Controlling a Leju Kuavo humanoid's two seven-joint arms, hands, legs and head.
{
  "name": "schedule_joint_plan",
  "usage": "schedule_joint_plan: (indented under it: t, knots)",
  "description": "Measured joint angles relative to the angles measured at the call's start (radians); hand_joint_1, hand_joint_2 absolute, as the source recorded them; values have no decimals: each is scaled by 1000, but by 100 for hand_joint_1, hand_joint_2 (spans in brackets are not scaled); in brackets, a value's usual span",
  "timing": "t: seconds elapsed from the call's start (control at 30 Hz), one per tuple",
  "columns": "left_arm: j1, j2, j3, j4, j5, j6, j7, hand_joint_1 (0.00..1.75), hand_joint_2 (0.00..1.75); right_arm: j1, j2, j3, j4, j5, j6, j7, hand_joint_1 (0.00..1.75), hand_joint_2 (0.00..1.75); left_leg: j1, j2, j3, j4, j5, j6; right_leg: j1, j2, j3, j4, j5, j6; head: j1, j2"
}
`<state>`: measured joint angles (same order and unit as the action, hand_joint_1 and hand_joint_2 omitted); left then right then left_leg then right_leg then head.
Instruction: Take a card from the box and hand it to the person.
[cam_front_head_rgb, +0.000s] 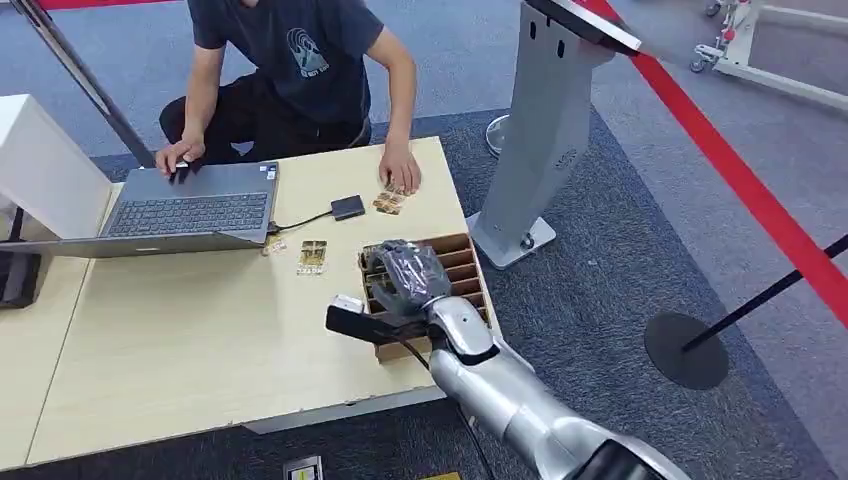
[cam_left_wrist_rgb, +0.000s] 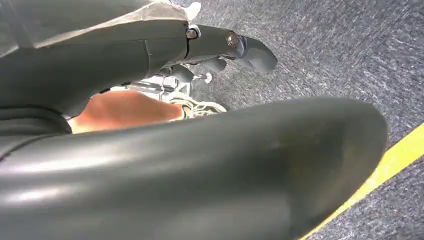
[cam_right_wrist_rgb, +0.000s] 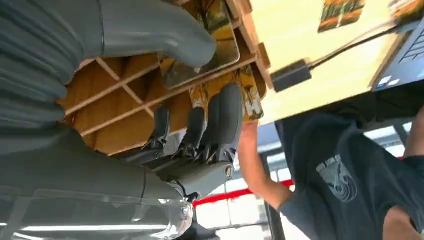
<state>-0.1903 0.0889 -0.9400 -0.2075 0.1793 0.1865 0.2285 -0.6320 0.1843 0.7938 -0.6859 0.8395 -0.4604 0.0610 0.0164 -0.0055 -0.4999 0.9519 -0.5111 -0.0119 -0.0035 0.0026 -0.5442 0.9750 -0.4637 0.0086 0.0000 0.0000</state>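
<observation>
A brown cardboard box (cam_front_head_rgb: 470, 270) with several slots stands at the table's right edge, patterned cards upright in it. My right hand (cam_front_head_rgb: 405, 275) reaches down into its far end. In the right wrist view my thumb (cam_right_wrist_rgb: 165, 30) rests on a yellow patterned card (cam_right_wrist_rgb: 220, 52), and my fingers (cam_right_wrist_rgb: 222, 117) lie against a second card (cam_right_wrist_rgb: 249, 97) across a divider; no card is lifted. The person (cam_front_head_rgb: 300, 60) sits behind the table with one hand (cam_front_head_rgb: 400, 170) beside loose cards (cam_front_head_rgb: 388, 202). My left hand (cam_left_wrist_rgb: 240, 47) hangs over the carpet, holding nothing.
An open laptop (cam_front_head_rgb: 190, 210) sits at the table's far left, cabled to a small black adapter (cam_front_head_rgb: 347, 207). Another card (cam_front_head_rgb: 312, 257) lies mid-table. A grey kiosk stand (cam_front_head_rgb: 545, 130) rises right of the table, with red barrier tape (cam_front_head_rgb: 740, 180) and a stanchion base (cam_front_head_rgb: 685, 350) beyond.
</observation>
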Motion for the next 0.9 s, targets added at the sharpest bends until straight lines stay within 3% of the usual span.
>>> schedule_joint_plan:
  t: [0.23, 0.5, 0.63, 0.9]
  knots:
    - [2, -1, 0, 0, 0, 3, -3, 0, 0, -13, -6, 23, 3, 151, -45, 72, 103, 175, 0, 0, 0, 0, 0, 0, 0, 0, 0, 0, 0, 0, 0, 0]
    - [5, -1, 0, 0, 0, 3, -4, 0, 0, -14, -11, 31, 3, 192, -44, 83, 99, 175, 0, 0, 0, 0, 0, 0, 0, 0, 0, 0, 0, 0, 0, 0]
    - [5, -1, 0, 0, 0, 3, -4, 0, 0, -14, -11, 36, 5, 202, -40, 84, 86, 175, 0, 0, 0, 0, 0, 0, 0, 0, 0, 0, 0, 0, 0, 0]
    - [7, -1, 0, 0, 3, 6, -4, 0, 0, -11, -10, 47, 8, 211, -34, 84, 93, 175, 0, 0, 0, 0, 0, 0, 0, 0, 0, 0, 0, 0, 0, 0]
